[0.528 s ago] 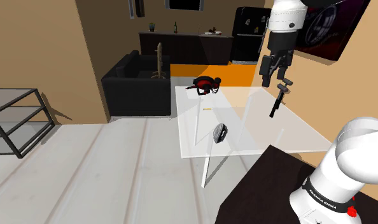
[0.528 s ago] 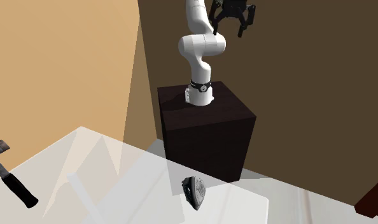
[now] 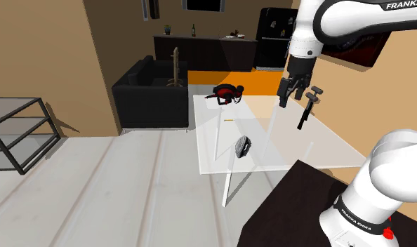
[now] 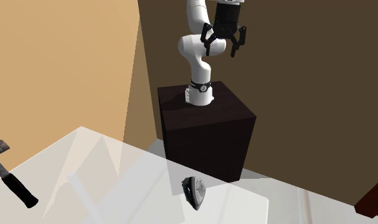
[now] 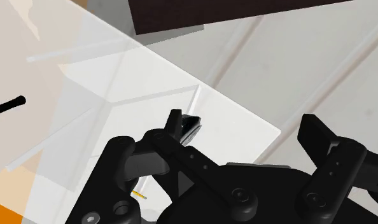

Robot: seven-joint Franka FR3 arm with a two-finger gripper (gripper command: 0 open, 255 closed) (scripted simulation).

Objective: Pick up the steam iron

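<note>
The steam iron (image 3: 243,145), dark grey, stands near the front edge of the pale see-through table (image 3: 319,151). It also shows at the table's near corner (image 4: 194,191) in the second exterior view. My gripper (image 3: 290,92) hangs open high above the table, up and to the right of the iron in the shoulder view. The second exterior view has the gripper (image 4: 221,49) well above the stand, fingers spread. Along the wrist view, the iron (image 5: 190,129) lies far below, just beside one fingertip of the open gripper (image 5: 245,127). Nothing is held.
A black hammer (image 3: 307,111) lies on the table by the wall, also seen at the hammer (image 4: 9,181). A red-and-black object (image 3: 228,92) sits at the far end. A small yellow item (image 3: 228,120) lies mid-table. The dark stand (image 4: 207,133), a black sofa (image 3: 147,91) and a metal shelf (image 3: 17,133) surround it.
The arm has bent forward and the gripper has come down and a little toward the shoulder view's left, still open. The iron and hammer have not moved.
</note>
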